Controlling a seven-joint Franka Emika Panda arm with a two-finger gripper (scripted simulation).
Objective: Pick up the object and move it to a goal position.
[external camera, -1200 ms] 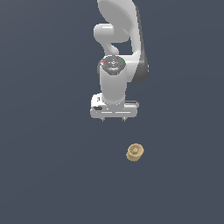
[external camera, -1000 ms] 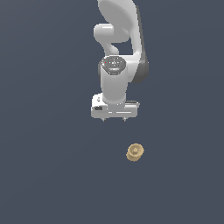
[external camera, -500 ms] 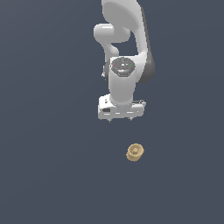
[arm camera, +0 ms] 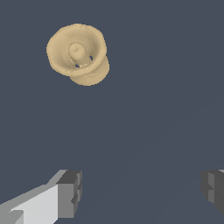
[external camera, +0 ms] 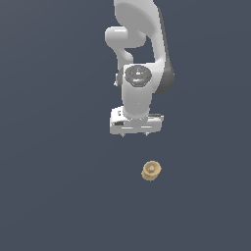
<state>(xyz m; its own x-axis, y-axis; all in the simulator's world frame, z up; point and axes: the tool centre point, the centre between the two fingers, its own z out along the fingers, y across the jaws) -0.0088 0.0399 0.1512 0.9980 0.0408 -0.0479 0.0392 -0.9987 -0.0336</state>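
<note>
The object [external camera: 151, 170] is a small tan stubby cylinder with a wider rim and a central knob, lying on the dark floor. It also shows in the wrist view [arm camera: 78, 54], ahead of the fingers and off to one side. My white gripper [external camera: 135, 134] hangs above and behind it, a little to the exterior view's left. The gripper [arm camera: 140, 192] is open and empty, its two dark pads [arm camera: 70, 192] wide apart. It does not touch the object.
The floor [external camera: 59, 186] is a plain dark blue-grey surface. The white arm [external camera: 139, 44] rises behind the gripper.
The arm and gripper have moved toward the exterior view's right and slightly down, closer to the object. The object has not moved.
</note>
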